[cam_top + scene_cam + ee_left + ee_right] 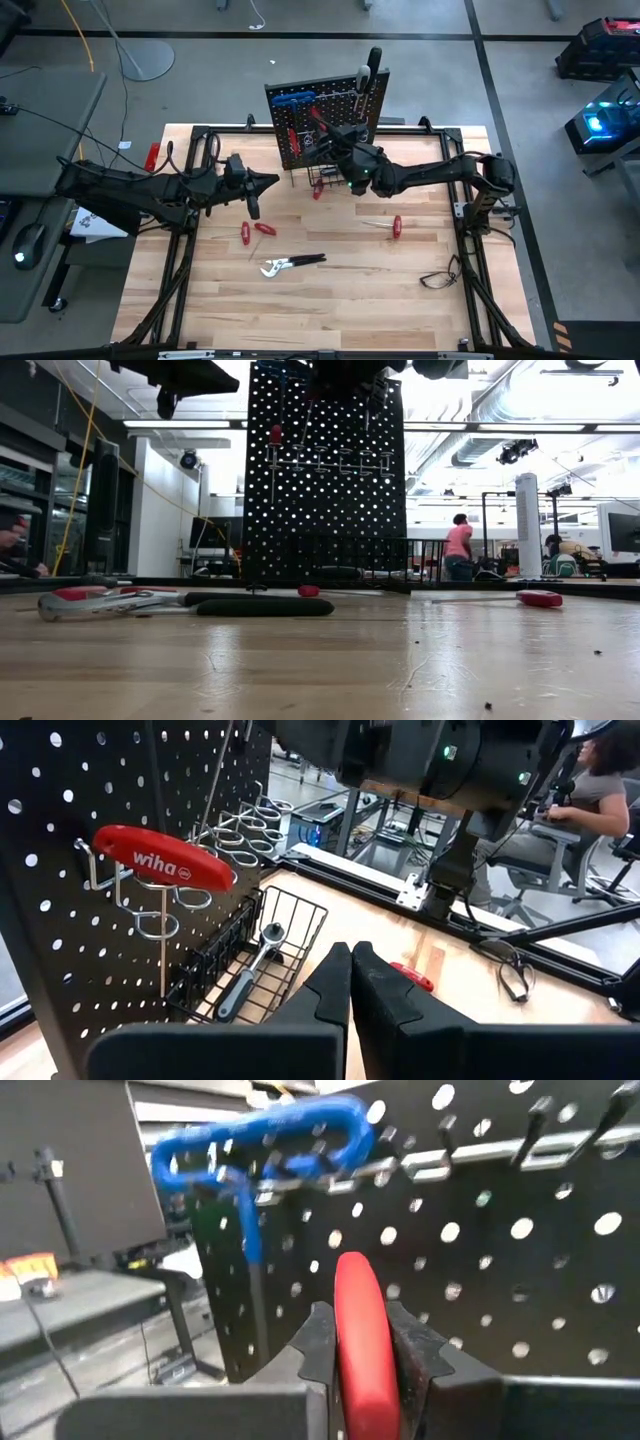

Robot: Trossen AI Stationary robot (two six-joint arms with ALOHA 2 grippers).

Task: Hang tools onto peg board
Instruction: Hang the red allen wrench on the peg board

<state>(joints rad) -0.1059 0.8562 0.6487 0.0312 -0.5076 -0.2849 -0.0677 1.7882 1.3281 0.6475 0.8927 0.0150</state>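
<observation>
The task looks partly done. The peg board (325, 120) stands at 12 o'clock on the desk (330, 300) and already carries a blue T-handle hex key (262, 1142), a red Wiha T-handle driver (165, 857) in the metal rings (240, 825), and a ratchet wrench (250, 972) in the wire basket (262, 955). The right gripper (362, 1342), up at the board, has its fingers pinching a red-handled tool (360, 1335), likely next for hanging. The left gripper (350, 985), at 9 o'clock, waits with fingers pressed together, empty. At least 4 tools lie unhung on the desk: 2 small red-handled ones (255, 231), silver pliers (290, 264) and a red-handled screwdriver (390, 226).
</observation>
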